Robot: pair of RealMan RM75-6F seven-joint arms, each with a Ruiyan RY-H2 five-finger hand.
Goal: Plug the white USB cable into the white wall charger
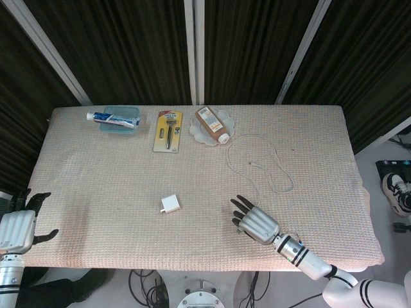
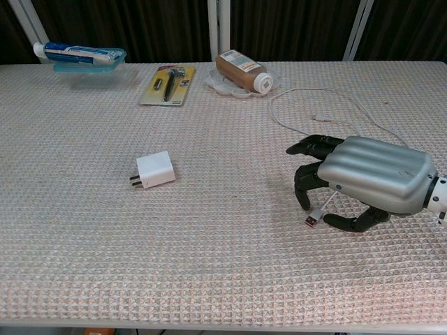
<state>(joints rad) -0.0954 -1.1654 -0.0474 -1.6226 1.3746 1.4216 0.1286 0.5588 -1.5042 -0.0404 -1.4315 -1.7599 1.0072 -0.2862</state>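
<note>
The white wall charger [image 1: 170,205] [image 2: 155,169] lies flat near the table's middle, prongs toward the left in the chest view. The white USB cable [image 1: 258,164] [image 2: 316,106] loops across the right half, and its USB plug [image 2: 311,220] rests on the cloth. My right hand [image 1: 255,220] [image 2: 363,183] sits low over that cable end, palm down. Its fingertips [image 2: 302,199] are just behind the plug and its thumb lies beside it; nothing is pinched. My left hand [image 1: 19,228] hangs off the table's left front corner, fingers apart and empty.
Along the far edge lie a toothpaste tube in a blue tray [image 1: 117,119] [image 2: 80,54], a carded razor [image 1: 167,130] [image 2: 167,84] and a brown bottle on a white dish [image 1: 211,125] [image 2: 241,70]. The table is covered by a pink waffle cloth [image 1: 96,173].
</note>
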